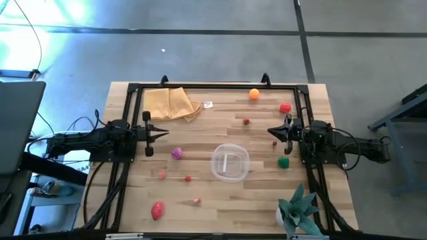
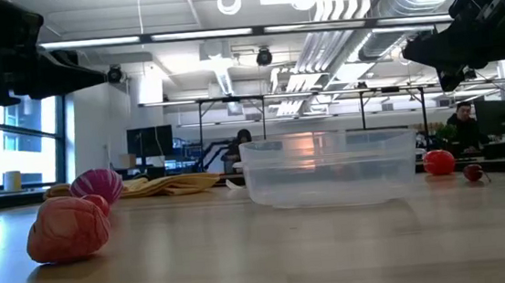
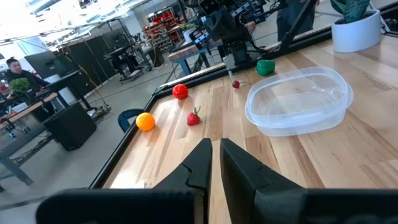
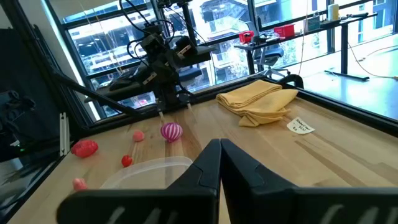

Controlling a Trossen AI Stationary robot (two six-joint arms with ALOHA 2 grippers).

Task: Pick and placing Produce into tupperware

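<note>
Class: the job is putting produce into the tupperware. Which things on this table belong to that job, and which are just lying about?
Belongs to the job:
- tupperware, holding no produce yet
- orange fruit
- red tomato
- green vegetable
- magenta onion
- red pepper

Just lying about:
- tan cloth
- potted plant
- white tag

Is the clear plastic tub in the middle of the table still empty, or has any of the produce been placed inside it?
Empty. The tub shows only bare table through its clear bottom from above, and the low view shows nothing inside its walls.
</note>
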